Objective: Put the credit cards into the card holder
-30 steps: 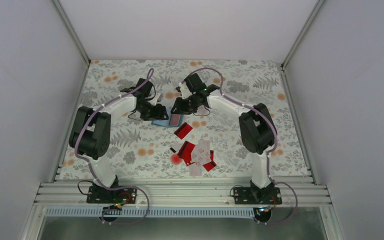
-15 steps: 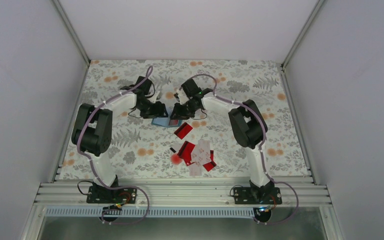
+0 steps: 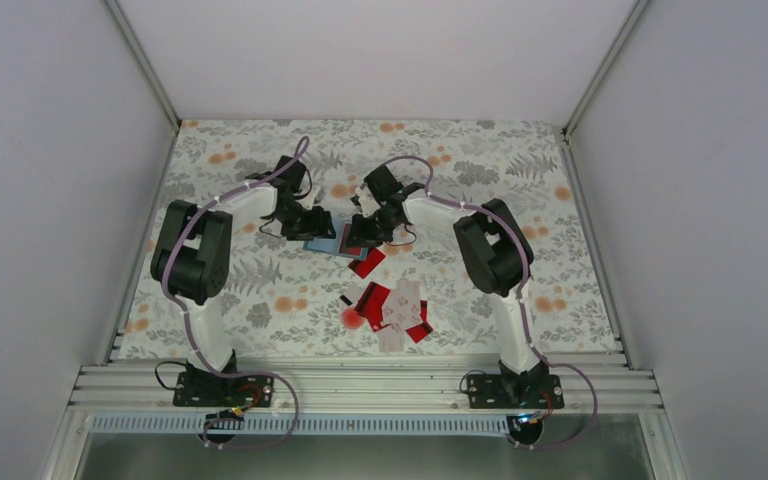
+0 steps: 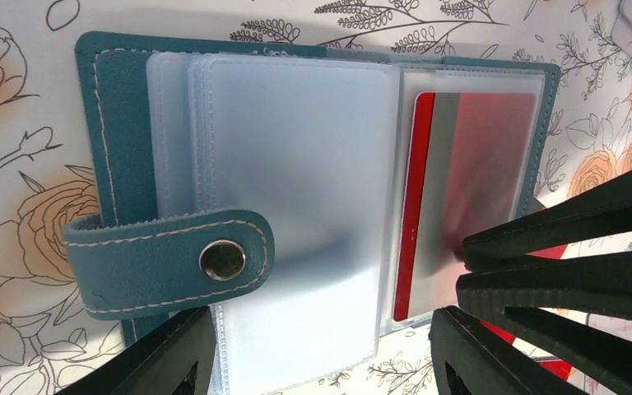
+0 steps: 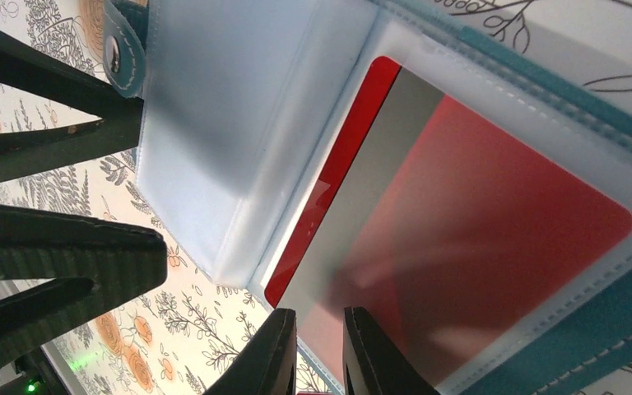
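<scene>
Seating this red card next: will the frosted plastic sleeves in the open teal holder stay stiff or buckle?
Probably floppy: the frosted plastic sleeves lie thin and flat in the teal holder. Likely slick too: their edge shows a glossy highlight.

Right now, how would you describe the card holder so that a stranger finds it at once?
On the flowered table, look just beyond the heap of loose cards. The card holder lies open there. It is the only teal thing, with clear sleeves and a snap strap; the cards are red or white.
</scene>
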Available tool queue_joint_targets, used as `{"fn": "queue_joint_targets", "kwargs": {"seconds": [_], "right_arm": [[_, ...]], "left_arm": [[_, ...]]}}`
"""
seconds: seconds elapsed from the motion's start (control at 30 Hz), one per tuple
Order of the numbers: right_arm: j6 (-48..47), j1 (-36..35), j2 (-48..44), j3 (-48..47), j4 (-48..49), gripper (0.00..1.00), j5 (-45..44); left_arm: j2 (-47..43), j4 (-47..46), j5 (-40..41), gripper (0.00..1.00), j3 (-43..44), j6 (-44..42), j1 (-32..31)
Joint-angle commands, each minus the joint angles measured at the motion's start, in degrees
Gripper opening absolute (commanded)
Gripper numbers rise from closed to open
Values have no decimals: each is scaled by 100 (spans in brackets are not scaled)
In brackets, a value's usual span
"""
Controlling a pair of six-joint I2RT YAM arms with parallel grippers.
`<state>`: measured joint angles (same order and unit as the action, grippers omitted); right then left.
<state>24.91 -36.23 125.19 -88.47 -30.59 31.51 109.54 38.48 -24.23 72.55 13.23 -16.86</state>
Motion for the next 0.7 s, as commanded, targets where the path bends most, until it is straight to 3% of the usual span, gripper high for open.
{"fn": "queue_joint_targets", "kwargs": {"seconds": [0.0, 0.67], "right_arm": [[-100, 19, 139, 110, 1, 16, -119], [17, 143, -55, -67, -84, 15, -184]], "left_arm": [[120, 18, -128, 66, 83, -29, 10], [250, -376, -1373, 66, 442, -19, -105]]}}
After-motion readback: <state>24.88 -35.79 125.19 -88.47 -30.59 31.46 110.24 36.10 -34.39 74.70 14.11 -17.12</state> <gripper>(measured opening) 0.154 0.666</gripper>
